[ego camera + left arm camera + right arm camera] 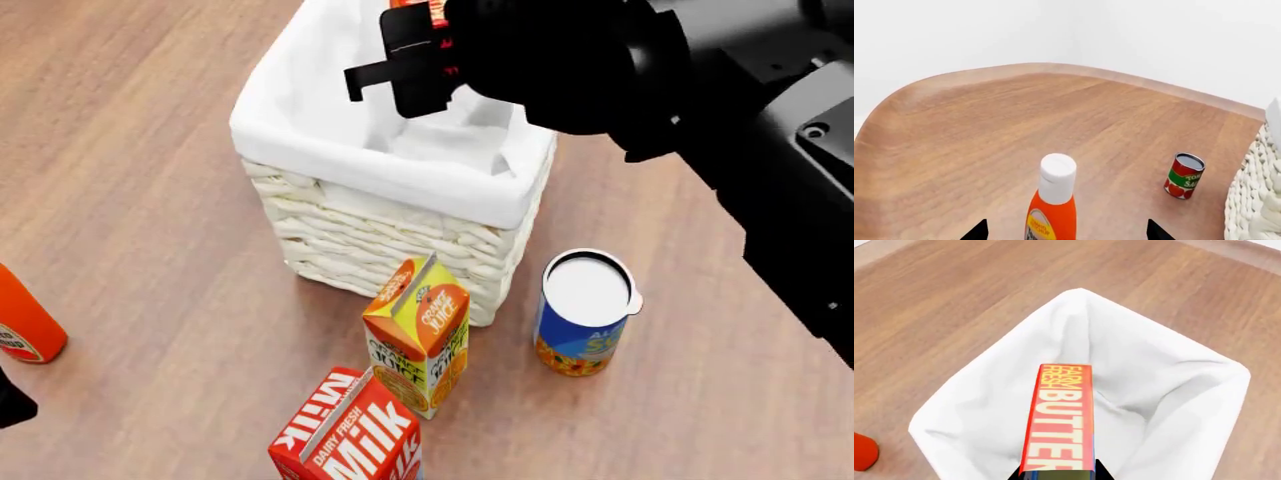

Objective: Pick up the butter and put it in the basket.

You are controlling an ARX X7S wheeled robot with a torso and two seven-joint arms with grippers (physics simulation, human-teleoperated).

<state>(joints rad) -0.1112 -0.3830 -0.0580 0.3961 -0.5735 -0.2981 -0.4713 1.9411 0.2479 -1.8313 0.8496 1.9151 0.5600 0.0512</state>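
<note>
Wooden surface (160, 150) carries basket (387, 250). Pick done: right claw (424, 45) clamped on butter (1057, 420), held above basket's open mouth. Left: lower, release inside liner. Left claw (1066, 235) well apart from basket, fingers spread, empty.

Red butter (1057, 420) with pale lettering, white-lined woven cream basket (387, 240), orange juice carton (420, 335), red-and-white milk carton (350, 435), blue-and-orange can (583, 315), brown wood-grain surface (134, 200).

butter (1057, 420): "FARM FRESH BUTTER" | milk carton (350, 435): "DAIRY FRESH Milk"
</note>
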